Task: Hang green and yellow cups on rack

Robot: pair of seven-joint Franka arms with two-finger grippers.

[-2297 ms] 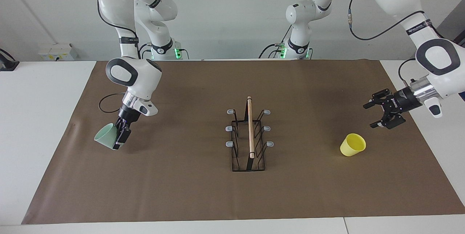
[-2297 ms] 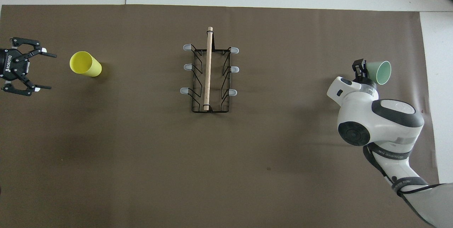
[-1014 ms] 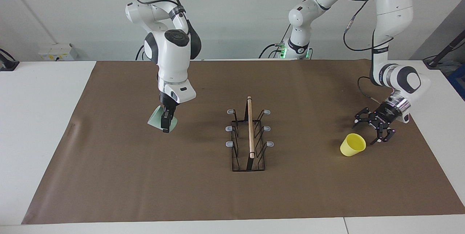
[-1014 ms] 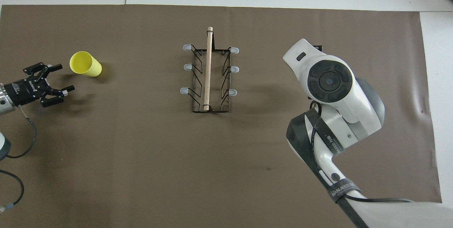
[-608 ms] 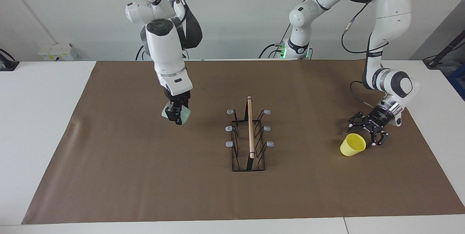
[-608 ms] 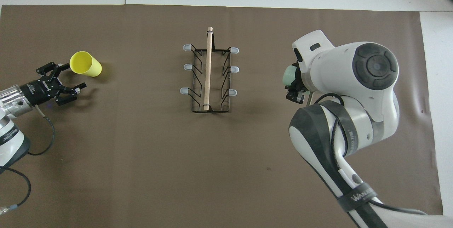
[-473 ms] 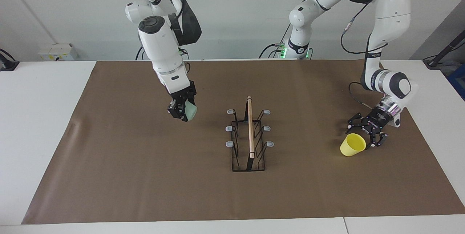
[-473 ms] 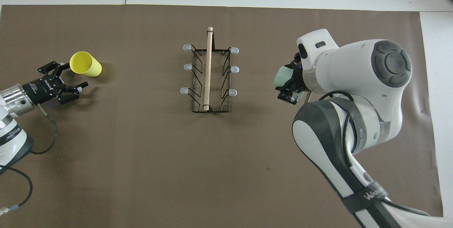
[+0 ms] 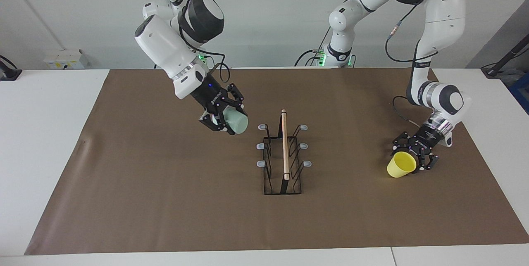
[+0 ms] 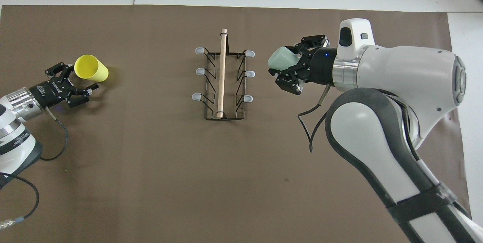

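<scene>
Presently we see no cup hung on the rack (image 9: 283, 154). Our right gripper (image 9: 225, 116), clamped on the green cup (image 9: 235, 122), hovers beside the rack. Our left gripper (image 9: 414, 153), spread wide, brackets the yellow cup (image 9: 401, 164) standing near the bench's left-arm edge.

Matt plastics, wire, wood and paper

Green cup (image 9: 236, 122) and yellow cup (image 9: 401, 164) look smooth matt plastic; the rack (image 9: 282, 159) is thin black wire under a pale wooden rod; the brown mat (image 9: 165, 200) looks like matt paper.
</scene>
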